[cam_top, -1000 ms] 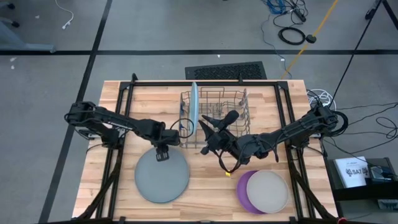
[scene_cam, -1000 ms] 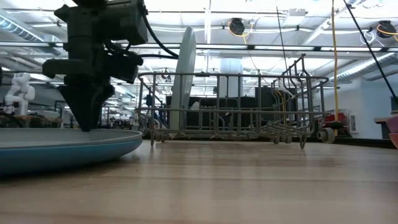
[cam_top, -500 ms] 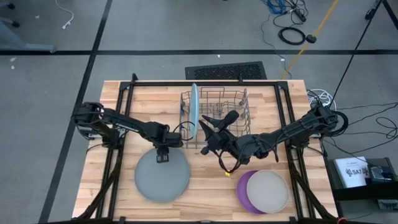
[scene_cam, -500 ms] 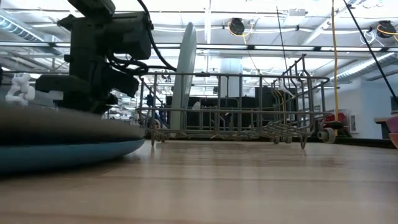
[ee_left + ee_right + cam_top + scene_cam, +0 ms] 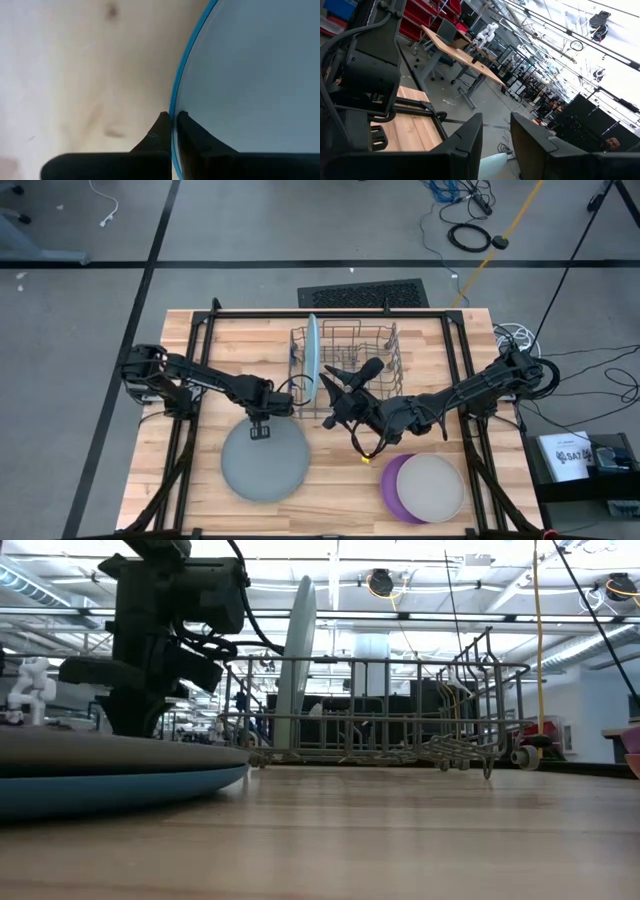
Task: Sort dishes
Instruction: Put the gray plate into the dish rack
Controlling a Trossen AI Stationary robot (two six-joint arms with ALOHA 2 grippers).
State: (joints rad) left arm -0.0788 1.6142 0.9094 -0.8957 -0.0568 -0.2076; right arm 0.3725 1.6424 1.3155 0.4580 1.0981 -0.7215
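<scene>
— How will that grey plate (image 5: 263,461) handle?

— Light, stiff and slick, I'd judge — it lies on a blue plate (image 5: 120,790) at the worktop's (image 5: 330,480) front left. The rim is the only hold.

— And the left pincer (image 5: 260,430)?

— Closed on the grey plate's far rim. The right pincer (image 5: 336,379) hangs half open over the dish rack (image 5: 362,348) — holding nothing.

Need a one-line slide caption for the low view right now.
Left gripper pinches the grey plate's rim above the blue plate; dish rack behind.
</scene>
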